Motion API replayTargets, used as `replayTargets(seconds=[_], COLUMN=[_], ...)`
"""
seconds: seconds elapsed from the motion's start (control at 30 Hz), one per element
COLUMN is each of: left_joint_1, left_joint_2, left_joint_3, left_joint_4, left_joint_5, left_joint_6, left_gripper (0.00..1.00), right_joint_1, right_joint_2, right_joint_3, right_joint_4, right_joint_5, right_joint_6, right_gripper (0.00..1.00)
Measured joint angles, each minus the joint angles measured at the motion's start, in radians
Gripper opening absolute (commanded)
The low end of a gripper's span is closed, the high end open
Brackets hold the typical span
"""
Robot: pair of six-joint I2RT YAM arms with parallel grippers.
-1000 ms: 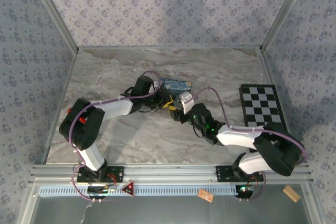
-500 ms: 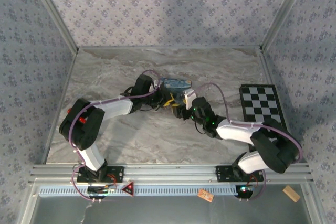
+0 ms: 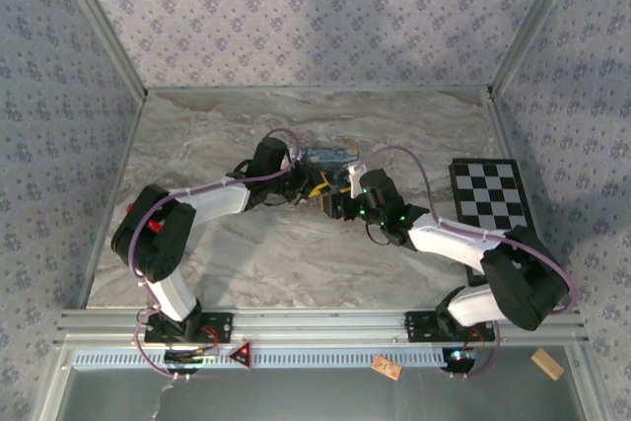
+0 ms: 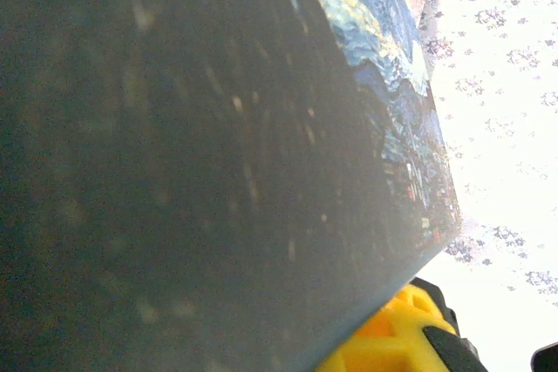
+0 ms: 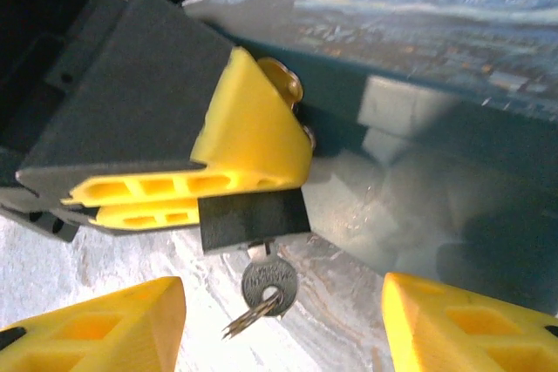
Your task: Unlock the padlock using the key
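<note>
Inside the left pincer (image 5: 261, 176) sits the clamped padlock (image 5: 253, 220).

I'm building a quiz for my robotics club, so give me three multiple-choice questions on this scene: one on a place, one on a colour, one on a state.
1. Where is the key? A on the checkered board; B stuck in the padlock; C on the blue box.
2. What colour are the gripper fingers? A yellow; B red; C white.
3. How is the right gripper? A shut on the key; B shut on the blue box; C open.
Answers: 1 B, it hangs from the padlock's underside; 2 A, all fingers seen are yellow; 3 C, its fingers stand apart either side of the key.
</note>
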Motion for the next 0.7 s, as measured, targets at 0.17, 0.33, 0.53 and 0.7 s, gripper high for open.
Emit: replayTargets(seconds=[0.17, 0.33, 0.53, 0.7], left_joint_1=[0.0, 0.0, 0.0, 0.0], left_joint_2=[0.0, 0.0, 0.0, 0.0], left_joint_3=[0.002, 0.002, 0.002, 0.002], left_joint_4=[0.0, 0.0, 0.0, 0.001], left_joint_5=[0.0, 0.0, 0.0, 0.0], left_joint_6=[-0.006, -0.007, -0.011, -0.014], left_gripper=[0.01, 0.01, 0.01, 0.01], right_joint_1=[-0.006, -0.016, -0.016, -0.006], right_joint_2=[0.005, 0.005, -0.002, -0.05], right_joint_3=[0.008, 0.008, 0.007, -0.021], right_joint_4=[-0.019, -0.027, -0.066, -0.052], right_joint_5=[-0.008, -0.004, 0.015, 0.036], right_joint_6=[0.007, 0.021, 0.019, -0.016], right_gripper=[0.59, 0.54, 0.49, 0.42])
